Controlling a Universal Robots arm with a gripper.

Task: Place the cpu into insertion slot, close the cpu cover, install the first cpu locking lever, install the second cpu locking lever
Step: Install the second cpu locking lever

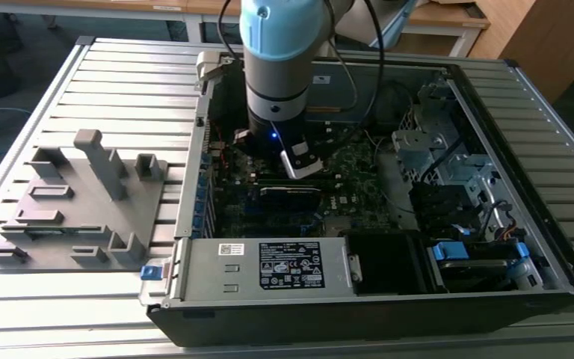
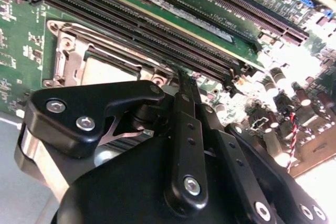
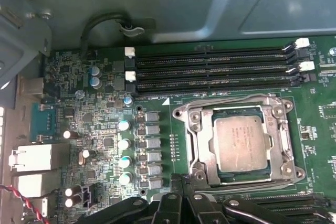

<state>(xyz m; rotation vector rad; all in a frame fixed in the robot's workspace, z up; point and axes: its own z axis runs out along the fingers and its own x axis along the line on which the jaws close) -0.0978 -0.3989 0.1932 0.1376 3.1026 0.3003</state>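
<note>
First wrist view: memory slots (image 3: 210, 69) beside cpu (image 3: 240, 142)

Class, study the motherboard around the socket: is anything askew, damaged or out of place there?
Nothing stands out. In the first wrist view the cpu lies flat and square in the insertion slot, the cpu cover frames it evenly, and the memory slots run straight. The gripper sits just beside the socket.

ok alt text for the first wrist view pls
A cpu sits in the insertion slot on a green motherboard, with the silvery cpu cover framing it. Black memory slots run beside the socket, and the black gripper shows at the picture's edge.
</note>
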